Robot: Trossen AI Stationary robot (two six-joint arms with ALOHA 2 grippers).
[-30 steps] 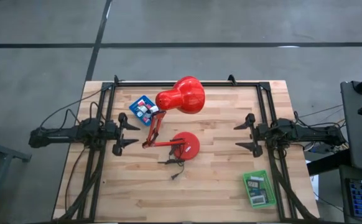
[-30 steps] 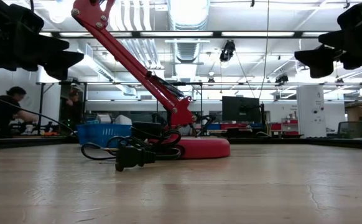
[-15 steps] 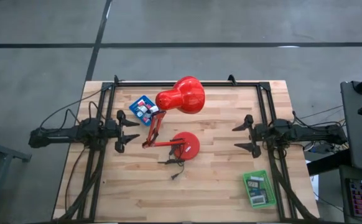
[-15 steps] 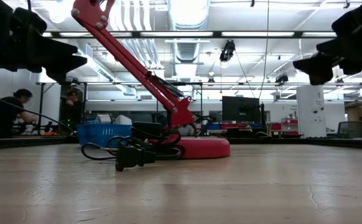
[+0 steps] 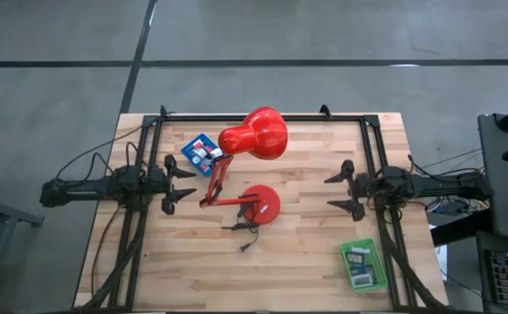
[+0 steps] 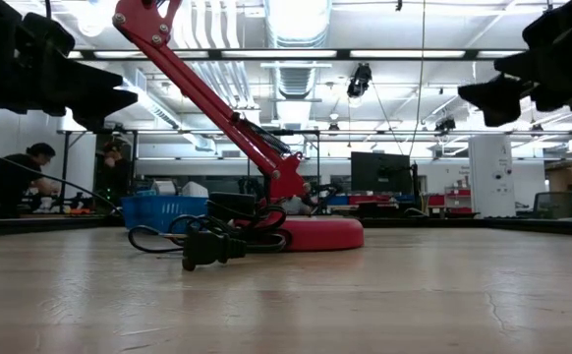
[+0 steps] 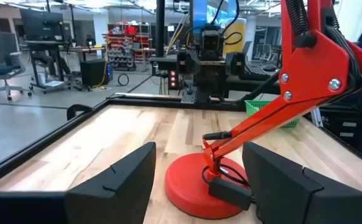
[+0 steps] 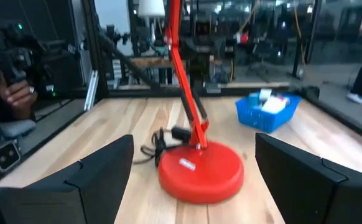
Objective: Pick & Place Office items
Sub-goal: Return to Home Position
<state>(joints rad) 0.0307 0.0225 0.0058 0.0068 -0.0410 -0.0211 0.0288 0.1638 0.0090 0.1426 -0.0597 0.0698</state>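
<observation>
The left gripper [image 5: 192, 184] was held over the left side of the table [image 5: 306, 262], its two dark fingers spread wide with nothing between them. Opposite, over the right side, the right gripper [image 5: 327, 193] was seen likewise spread and empty. Between them the lamp [image 5: 259, 202] was stood on a round, glossy red base, its jointed red arm angled up to a bulbous red shade. A black cord [image 5: 247, 234] was bunched beside the base. The table was built of pale wood strips and framed by dark rails.

The office items [image 5: 203, 154] were found in two places. Small white and pink blocks were heaped in the blue tray [image 5: 187, 148], a lattice-walled basket beside the lamp's arm and near the left gripper. Flat dark rectangles [image 5: 359, 258] were laid in the green tray [image 5: 382, 262] at a corner on the right arm's side, well apart from both grippers.
</observation>
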